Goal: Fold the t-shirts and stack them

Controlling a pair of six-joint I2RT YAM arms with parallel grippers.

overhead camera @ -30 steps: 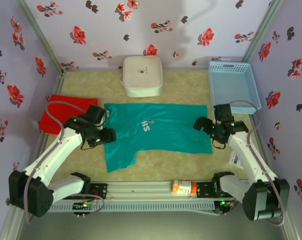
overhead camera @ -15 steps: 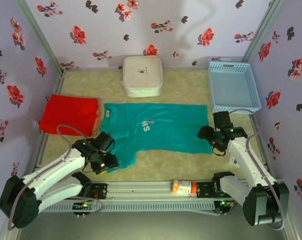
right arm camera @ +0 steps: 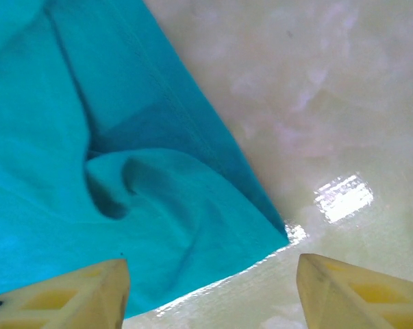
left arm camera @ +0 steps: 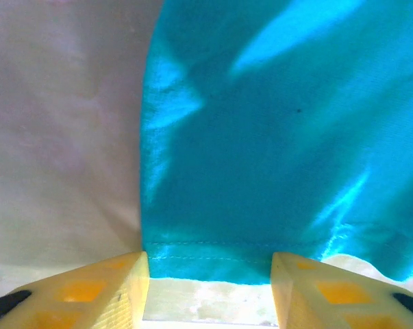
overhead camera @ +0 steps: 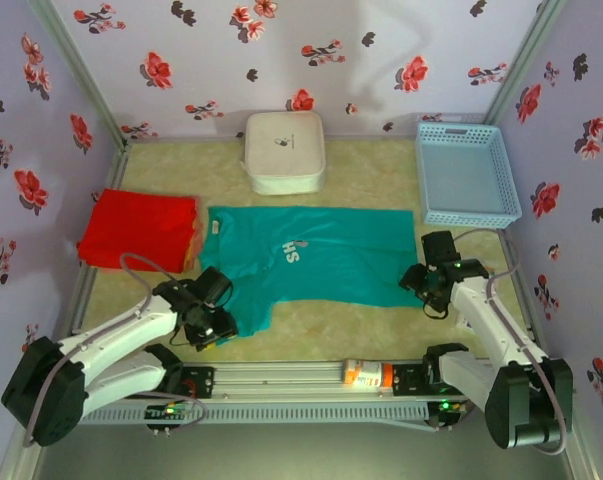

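The teal t-shirt (overhead camera: 311, 255) lies spread flat in the middle of the table, white print facing up. The red t-shirt (overhead camera: 141, 230) lies folded at the left. My left gripper (overhead camera: 216, 325) is at the teal shirt's near left flap. In the left wrist view its yellow fingers (left arm camera: 110, 288) stand apart, the stitched hem (left arm camera: 213, 250) lying between them, left gripper (left arm camera: 209, 264) open. My right gripper (overhead camera: 418, 290) hovers at the shirt's near right corner (right arm camera: 261, 233). It is open, right gripper (right arm camera: 209, 264), with that corner between its fingertips.
A white square box (overhead camera: 284, 152) stands at the back centre and a light-blue mesh basket (overhead camera: 466, 175) at the back right. An orange-and-white item (overhead camera: 366, 374) lies on the rail by the arm bases. Beige table surface (overhead camera: 321, 330) runs along the shirt's near edge.
My left gripper has moved from the shirt's left side toward me, to its near left hem. The right gripper has dropped to the near right corner. Both pairs of jaws have narrowed.
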